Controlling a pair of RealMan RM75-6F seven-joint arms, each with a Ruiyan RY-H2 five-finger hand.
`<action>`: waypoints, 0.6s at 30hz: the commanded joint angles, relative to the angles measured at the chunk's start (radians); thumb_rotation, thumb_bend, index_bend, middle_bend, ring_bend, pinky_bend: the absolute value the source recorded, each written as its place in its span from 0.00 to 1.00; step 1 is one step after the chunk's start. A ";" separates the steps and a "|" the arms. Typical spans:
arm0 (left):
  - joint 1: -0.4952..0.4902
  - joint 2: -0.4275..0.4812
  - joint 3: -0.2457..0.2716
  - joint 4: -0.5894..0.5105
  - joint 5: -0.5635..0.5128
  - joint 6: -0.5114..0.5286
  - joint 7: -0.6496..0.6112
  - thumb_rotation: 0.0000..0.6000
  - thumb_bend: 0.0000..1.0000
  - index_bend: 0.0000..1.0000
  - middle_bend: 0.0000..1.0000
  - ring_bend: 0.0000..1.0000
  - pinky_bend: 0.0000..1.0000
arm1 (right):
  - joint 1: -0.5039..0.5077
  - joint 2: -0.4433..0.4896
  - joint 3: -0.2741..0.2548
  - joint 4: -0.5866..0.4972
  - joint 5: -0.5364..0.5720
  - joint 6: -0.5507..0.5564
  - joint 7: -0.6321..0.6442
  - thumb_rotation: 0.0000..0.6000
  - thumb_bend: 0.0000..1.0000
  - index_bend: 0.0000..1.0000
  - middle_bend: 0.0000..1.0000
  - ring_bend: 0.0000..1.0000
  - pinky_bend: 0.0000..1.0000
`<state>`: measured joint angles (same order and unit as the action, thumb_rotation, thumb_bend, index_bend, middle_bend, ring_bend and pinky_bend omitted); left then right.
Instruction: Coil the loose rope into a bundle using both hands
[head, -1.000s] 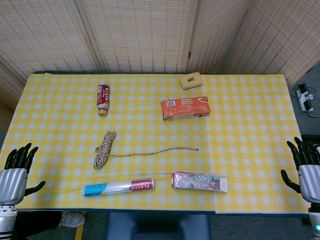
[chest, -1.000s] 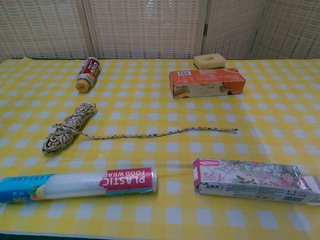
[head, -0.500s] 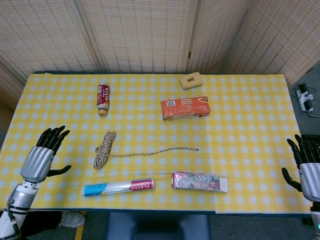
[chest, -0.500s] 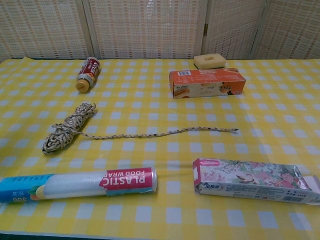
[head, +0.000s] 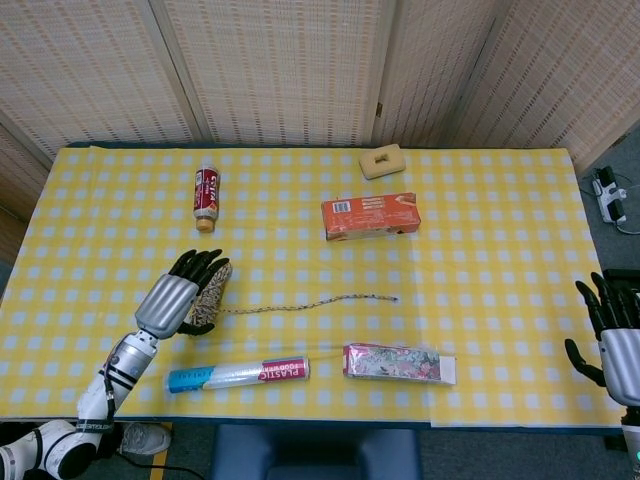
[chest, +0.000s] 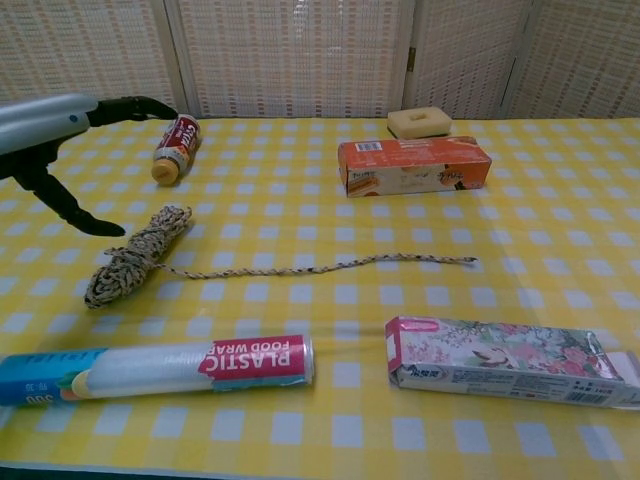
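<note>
A speckled rope (head: 300, 305) (chest: 300, 268) lies on the yellow checked table (head: 480, 250). Its left part is bunched into a coil (chest: 130, 258) and a loose tail runs right to an end (head: 394, 297). My left hand (head: 180, 292) (chest: 60, 125) hovers above the coil with fingers spread, holding nothing. In the head view it covers part of the coil. My right hand (head: 612, 335) stays open at the table's right edge, far from the rope; the chest view does not show it.
A plastic food wrap roll (head: 238, 374) and a floral box (head: 398, 363) lie near the front edge. An orange box (head: 369, 216), a small bottle (head: 206, 192) and a beige sponge block (head: 381, 160) sit further back.
My left hand has swung in from the table's left edge to above the rope's coil. The right hand and the rope have not moved.
</note>
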<state>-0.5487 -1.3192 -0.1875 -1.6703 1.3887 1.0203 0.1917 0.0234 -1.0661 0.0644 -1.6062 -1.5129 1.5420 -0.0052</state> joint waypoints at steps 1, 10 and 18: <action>-0.038 -0.064 0.001 0.040 -0.059 -0.036 0.063 1.00 0.16 0.08 0.06 0.07 0.03 | -0.001 -0.002 0.000 0.003 0.000 -0.001 0.002 1.00 0.40 0.00 0.00 0.02 0.00; -0.074 -0.186 0.013 0.125 -0.196 -0.055 0.185 1.00 0.16 0.08 0.06 0.07 0.03 | -0.001 -0.008 -0.003 0.016 0.009 -0.011 0.012 1.00 0.40 0.00 0.00 0.01 0.00; -0.089 -0.291 0.025 0.247 -0.265 -0.011 0.292 1.00 0.16 0.08 0.06 0.07 0.03 | 0.003 -0.013 -0.002 0.024 0.010 -0.020 0.017 1.00 0.40 0.00 0.00 0.01 0.00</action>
<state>-0.6325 -1.5869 -0.1674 -1.4495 1.1423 0.9964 0.4635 0.0266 -1.0787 0.0628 -1.5818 -1.5027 1.5224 0.0114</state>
